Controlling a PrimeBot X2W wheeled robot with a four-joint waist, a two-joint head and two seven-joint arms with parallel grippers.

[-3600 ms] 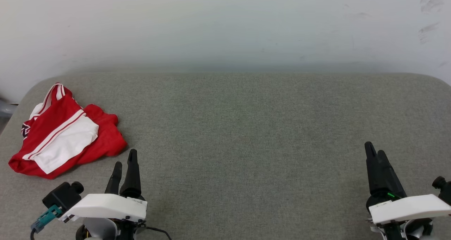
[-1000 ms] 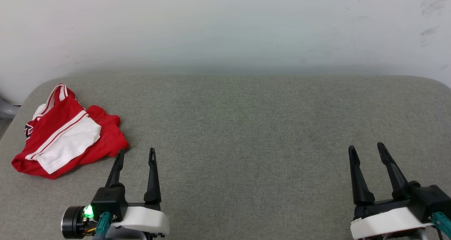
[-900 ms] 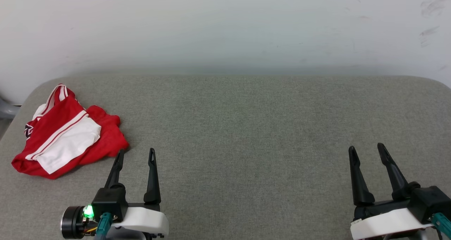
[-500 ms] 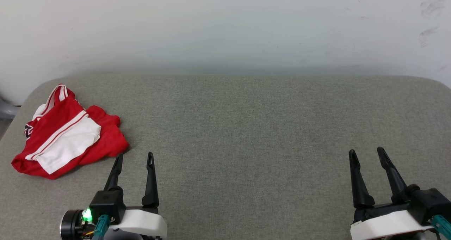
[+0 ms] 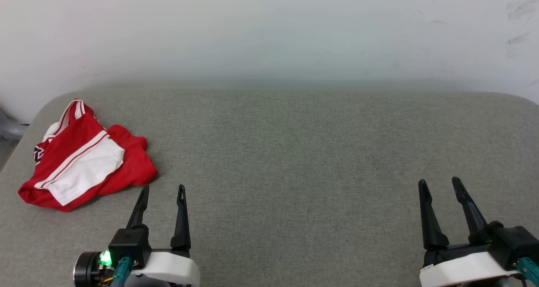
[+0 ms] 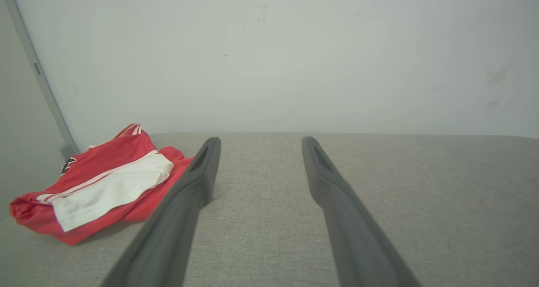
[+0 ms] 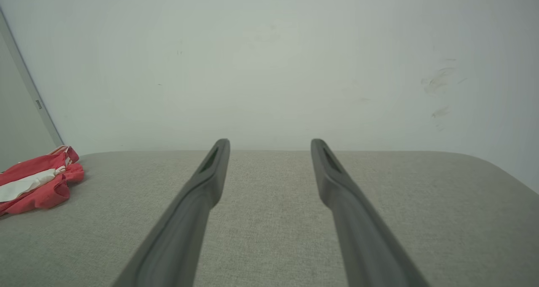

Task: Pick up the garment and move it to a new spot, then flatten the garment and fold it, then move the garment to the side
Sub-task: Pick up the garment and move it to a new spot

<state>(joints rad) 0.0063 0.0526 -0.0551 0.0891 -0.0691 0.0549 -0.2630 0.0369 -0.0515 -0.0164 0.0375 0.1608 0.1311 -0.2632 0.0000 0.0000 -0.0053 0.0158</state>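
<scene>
The garment (image 5: 84, 160) is a red jersey with a white sleeve and red-white striped trim, lying crumpled at the far left of the grey padded table (image 5: 294, 152). A bit of black print shows at its left edge. My left gripper (image 5: 163, 189) stands open just right of and nearer than the garment's lower corner, not touching it. In the left wrist view the garment (image 6: 101, 181) lies left of the open left gripper (image 6: 257, 140). My right gripper (image 5: 440, 182) stands open at the lower right, holding nothing. The right wrist view shows the garment (image 7: 38, 179) far left of the open right gripper (image 7: 269, 141).
A pale wall (image 5: 269, 34) rises right behind the table's rounded back edge. A grey metal post (image 6: 40, 76) stands at the wall's left end, behind the garment. The table's left edge runs close beside the garment.
Since the earliest frame both grippers have turned. Over the last second both drew slightly back toward me, and the camera shifted a little, moving the whole picture rightward. The garment lies unchanged.
</scene>
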